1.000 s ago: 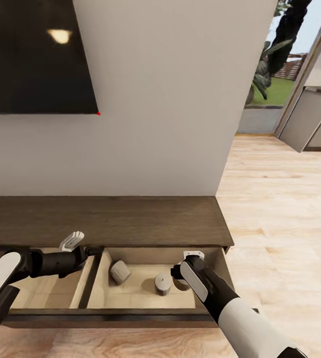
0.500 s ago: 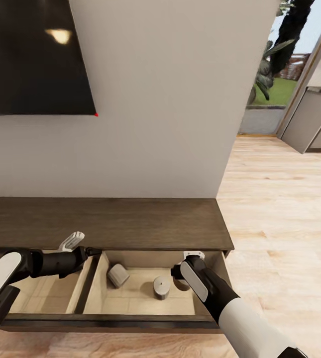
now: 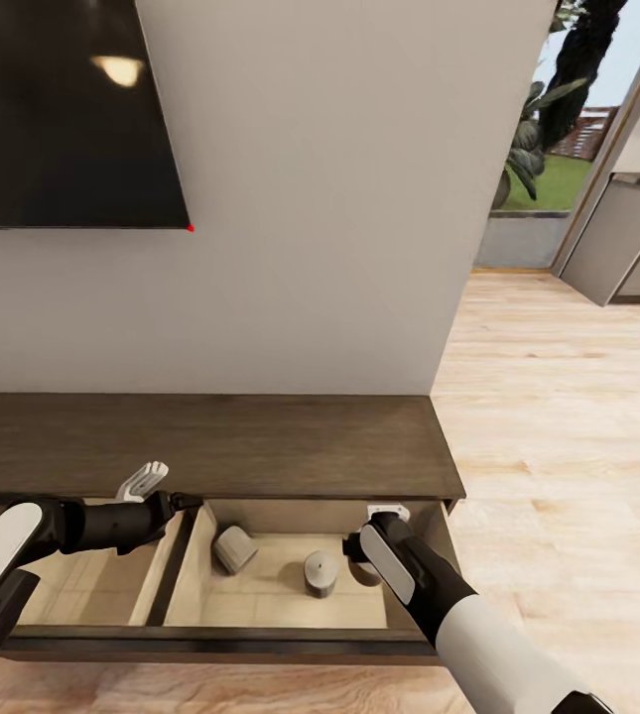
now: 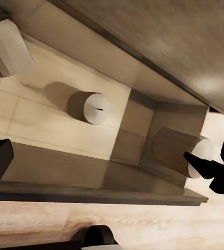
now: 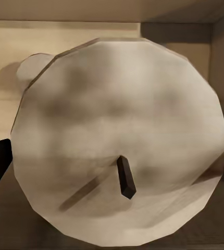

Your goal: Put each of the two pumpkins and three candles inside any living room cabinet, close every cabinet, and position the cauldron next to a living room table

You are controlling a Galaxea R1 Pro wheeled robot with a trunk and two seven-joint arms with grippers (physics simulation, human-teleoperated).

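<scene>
Lowering a third candle (image 5: 120, 140) into the open drawer (image 3: 290, 585) of the cabinet (image 3: 210, 441) looks like the step in hand: the right claw (image 3: 364, 555) sits inside the drawer's right end with a pale candle face close against its wrist camera, apparently held — though the fingers are masked, so whether it grips or has let go I cannot tell. To finish well, set the candle flat on the drawer floor, clear of the upright candle (image 3: 320, 572) just beside it and the tipped one (image 3: 232, 548) farther left, then lift straight out. The left claw (image 3: 141, 483) hangs at the cabinet's front edge, fingers apart, gripping nothing. Hidden — the held candle's base; no pumpkins visible here.
</scene>
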